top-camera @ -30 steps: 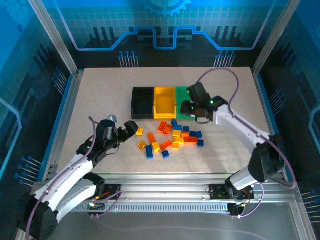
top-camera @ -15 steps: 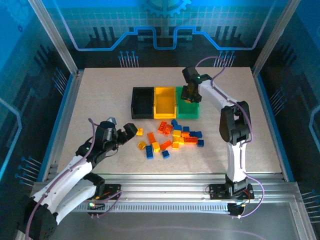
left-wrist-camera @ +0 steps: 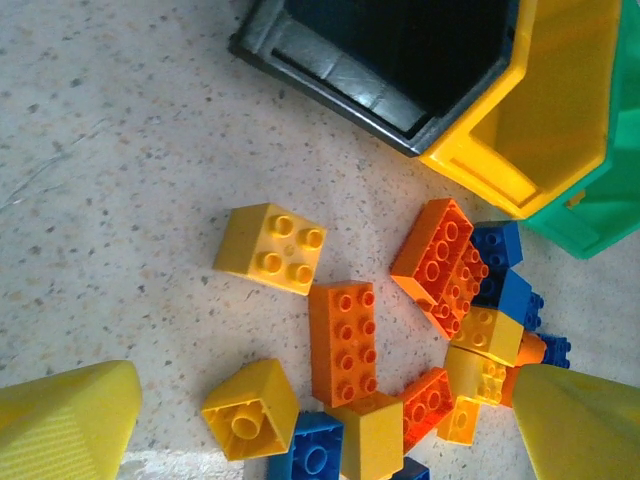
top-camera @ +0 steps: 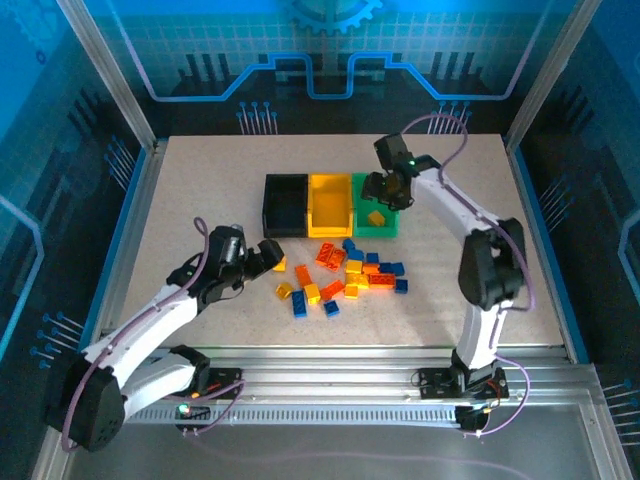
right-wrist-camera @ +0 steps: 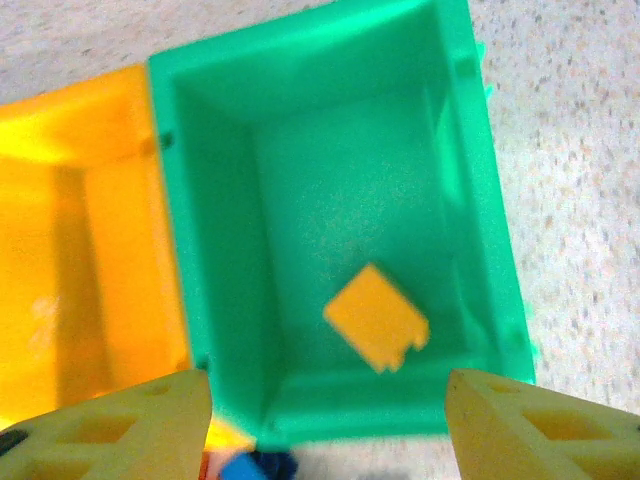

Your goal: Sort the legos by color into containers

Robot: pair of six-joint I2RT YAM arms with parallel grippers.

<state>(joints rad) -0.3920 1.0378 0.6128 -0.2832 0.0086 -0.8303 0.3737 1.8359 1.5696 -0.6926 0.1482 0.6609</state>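
Yellow lego [right-wrist-camera: 376, 318] lies in green bin [right-wrist-camera: 215, 230] under spread right claw [right-wrist-camera: 325, 380], seemingly loose.

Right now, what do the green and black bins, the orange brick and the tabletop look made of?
Green bin and black bin: moulded plastic, smooth, with a slight sheen on the walls. Orange brick: hard glossy plastic, its moulded studs catching highlights. Tabletop: matte and speckled, likely laminate or a stone-look composite; can't tell which.
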